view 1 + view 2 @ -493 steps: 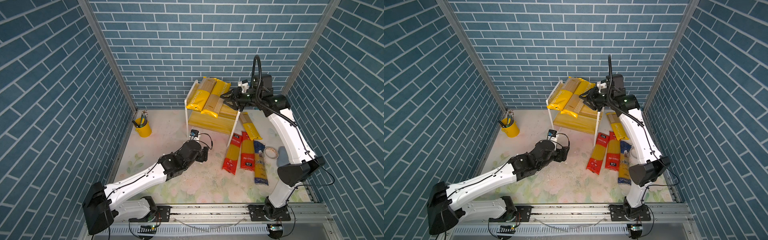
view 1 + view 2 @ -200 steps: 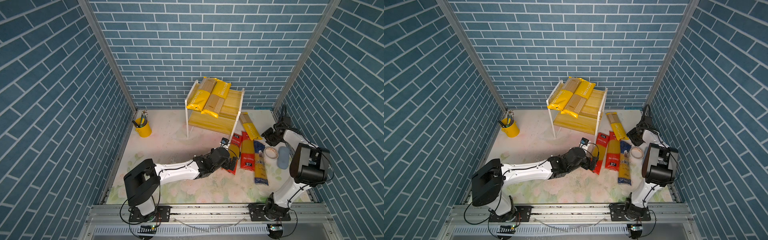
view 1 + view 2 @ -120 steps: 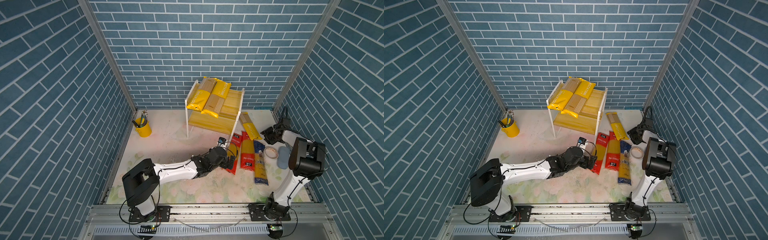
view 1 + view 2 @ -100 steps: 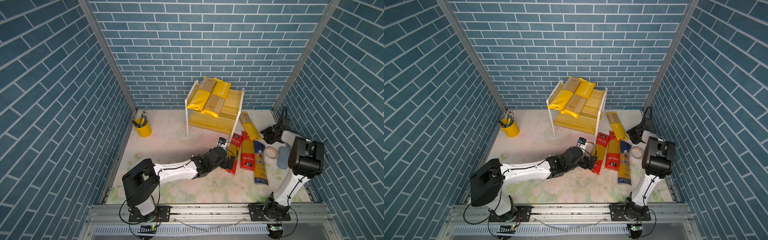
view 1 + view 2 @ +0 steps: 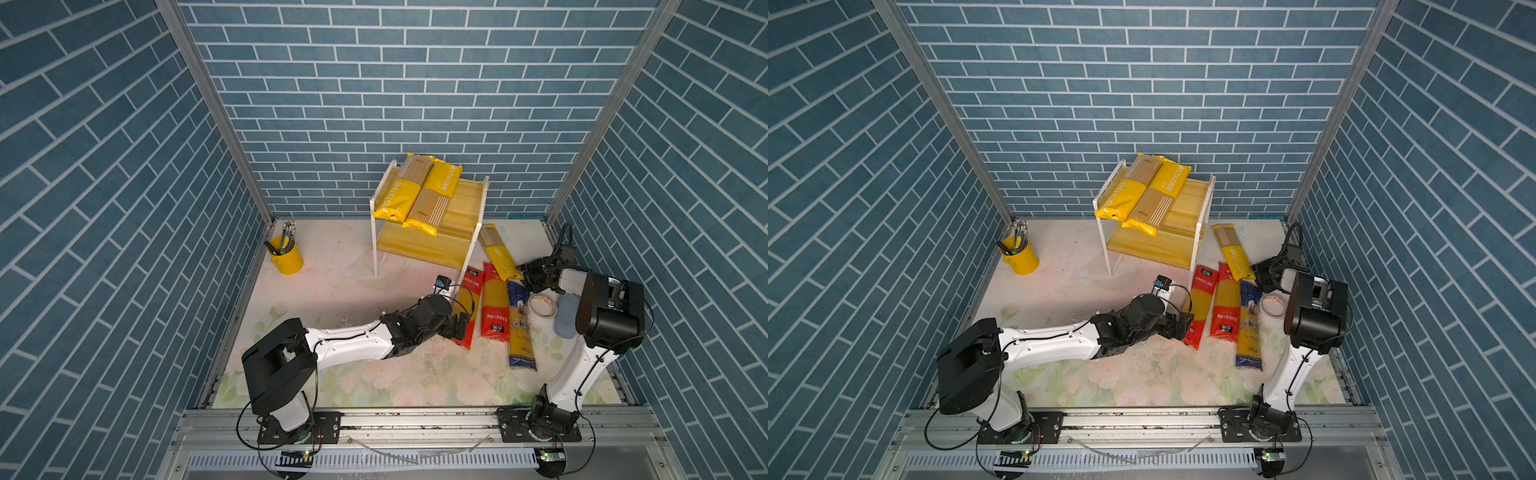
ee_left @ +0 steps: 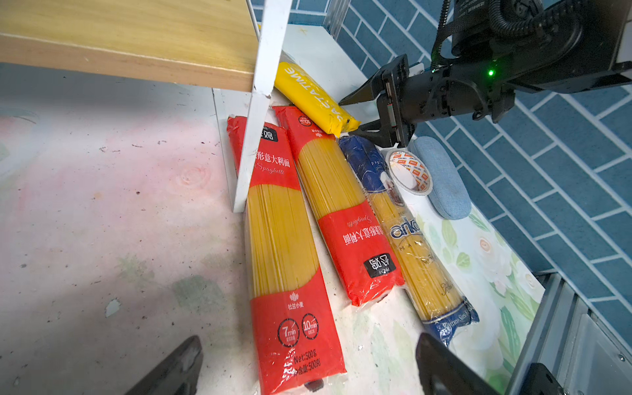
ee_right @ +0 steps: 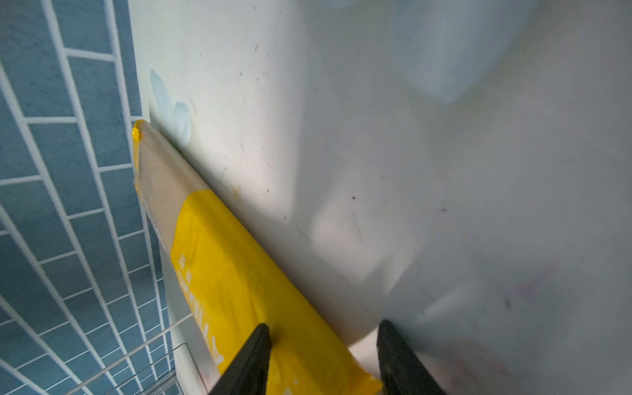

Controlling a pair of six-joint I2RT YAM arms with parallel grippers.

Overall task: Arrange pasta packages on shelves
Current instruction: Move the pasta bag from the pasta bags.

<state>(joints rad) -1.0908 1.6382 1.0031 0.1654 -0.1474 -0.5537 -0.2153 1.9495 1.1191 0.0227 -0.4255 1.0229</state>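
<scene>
Shelves [image 5: 462, 207] top tier: two PASTATIME bags [image 5: 432, 195] | yellow cup [image 5: 287, 261]: pencils [image 5: 285, 237]

A yellow metal cup of pencils [image 5: 286, 259] stands on the floral-covered bench [image 5: 332, 291] at ten o'clock. At three o'clock, a white roll of tape [image 5: 541, 305] lies just beside a blue-grey oval fabric case [image 5: 566, 316].

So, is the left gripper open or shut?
Open. In the left wrist view the left gripper has its fingers wide apart, either side of a red-ended bag, not touching it.
</scene>
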